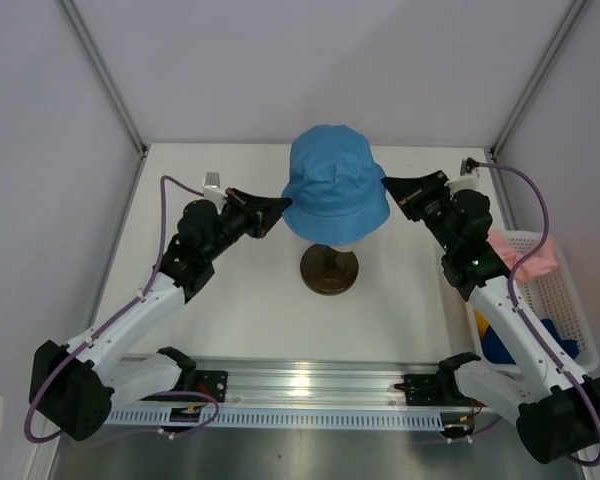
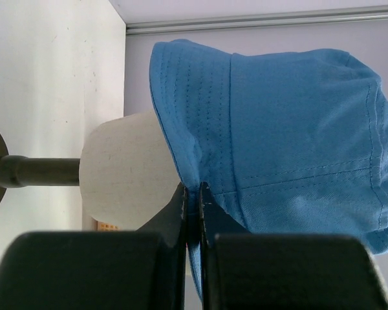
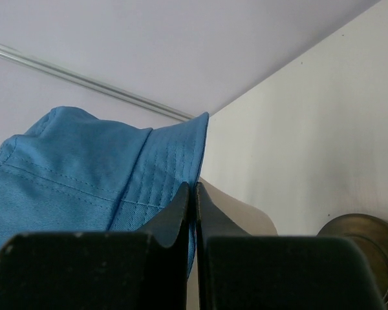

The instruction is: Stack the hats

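A light blue hat (image 1: 332, 185) sits over the cream head form, whose dark round base (image 1: 329, 270) stands mid-table. My left gripper (image 1: 283, 208) is shut on the hat's left brim and my right gripper (image 1: 385, 185) on its right brim. The left wrist view shows blue brim fabric pinched between the shut jaws of the left gripper (image 2: 194, 187), with the hat (image 2: 278, 129) covering the head form (image 2: 126, 168). From the right wrist, the right gripper (image 3: 193, 186) grips the hat (image 3: 84, 174) by its brim edge. Pink (image 1: 525, 250), yellow-orange (image 1: 483, 325) and navy (image 1: 555, 335) hats lie in the basket.
A white mesh basket (image 1: 580, 300) stands at the table's right edge beside my right arm. White enclosure walls with metal posts close in the table at the back and sides. The arms' mounting rail (image 1: 300, 385) runs along the near edge.
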Tool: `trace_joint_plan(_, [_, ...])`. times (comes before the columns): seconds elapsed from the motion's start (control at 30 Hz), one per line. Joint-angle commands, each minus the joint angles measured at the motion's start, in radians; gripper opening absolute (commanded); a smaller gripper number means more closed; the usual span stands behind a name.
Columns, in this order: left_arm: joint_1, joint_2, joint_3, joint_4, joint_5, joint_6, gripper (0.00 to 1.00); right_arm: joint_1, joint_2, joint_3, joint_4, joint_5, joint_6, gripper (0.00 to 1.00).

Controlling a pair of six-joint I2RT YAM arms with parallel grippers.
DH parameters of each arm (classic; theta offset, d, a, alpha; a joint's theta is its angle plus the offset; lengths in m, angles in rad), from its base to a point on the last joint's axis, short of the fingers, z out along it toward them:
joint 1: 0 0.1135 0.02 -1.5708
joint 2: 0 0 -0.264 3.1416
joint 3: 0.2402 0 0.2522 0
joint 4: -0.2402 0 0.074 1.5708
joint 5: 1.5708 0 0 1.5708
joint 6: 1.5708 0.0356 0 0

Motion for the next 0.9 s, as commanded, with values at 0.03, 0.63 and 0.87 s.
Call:
trace_joint_plan(0.03, [-0.012,0.022,-0.057,-0.222,-0.026,0.080,0.01,-0.016,0.033,0.030,-0.045,-0.002,-0.068,0.00])
trace_joint_plan(0.63, [-0.035,-0.060,-0.011,-0.335,-0.164,0.234,0.01,-0.082,0.083,0.003,0.117,-0.191,-0.131,0.23])
trace_joint_plan(0.87, [-0.034,-0.104,0.033,-0.351,-0.236,0.262,0.01,-0.094,0.115,0.066,0.127,-0.225,-0.159,0.60])
